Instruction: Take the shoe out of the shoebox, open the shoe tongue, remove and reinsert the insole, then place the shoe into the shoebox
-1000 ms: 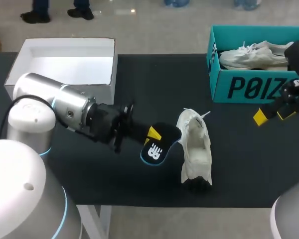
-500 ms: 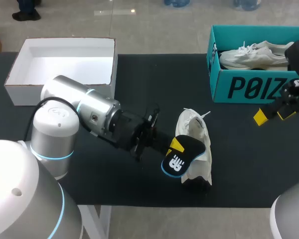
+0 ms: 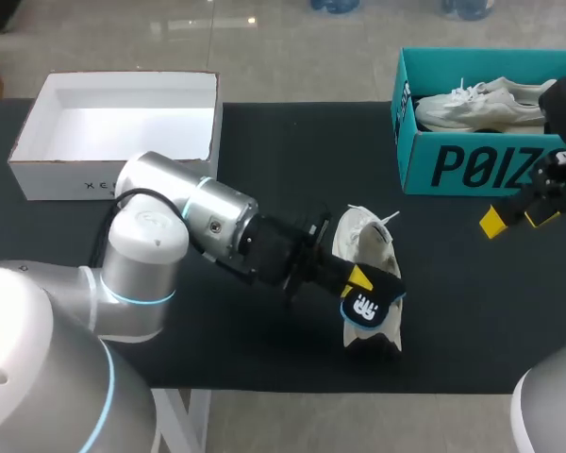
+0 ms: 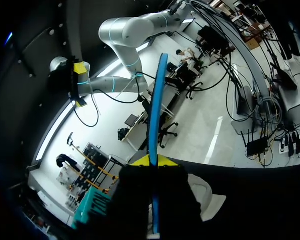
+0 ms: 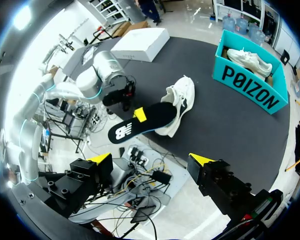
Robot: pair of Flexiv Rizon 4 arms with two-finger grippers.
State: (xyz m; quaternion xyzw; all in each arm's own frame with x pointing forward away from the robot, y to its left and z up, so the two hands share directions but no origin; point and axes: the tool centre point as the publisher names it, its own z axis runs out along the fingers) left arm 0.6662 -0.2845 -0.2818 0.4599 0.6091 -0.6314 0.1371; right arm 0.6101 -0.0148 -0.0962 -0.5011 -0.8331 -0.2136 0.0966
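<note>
A white shoe (image 3: 363, 241) lies on the black table near its front edge, also seen beside the fingers in the left wrist view (image 4: 206, 196). My left gripper (image 3: 357, 277) is shut on a black insole (image 3: 370, 304) with a blue edge, holding it over the shoe's heel end. In the left wrist view the insole (image 4: 156, 115) stands edge-on between the yellow tips of that gripper (image 4: 151, 161). My right gripper (image 3: 520, 220) hangs open in front of the teal shoebox (image 3: 472, 165), with nothing in it. From the right wrist its gripper (image 5: 150, 160) looks out at the insole (image 5: 140, 122) and shoe (image 5: 177, 102).
The teal shoebox at the back right holds a second white shoe (image 3: 476, 104). A white open box (image 3: 123, 151) stands at the back left. The left arm (image 3: 217, 222) stretches across the middle of the table.
My left arm has swung to the right, carrying the insole from beside the shoe to over its heel end. The right arm has kept still.
</note>
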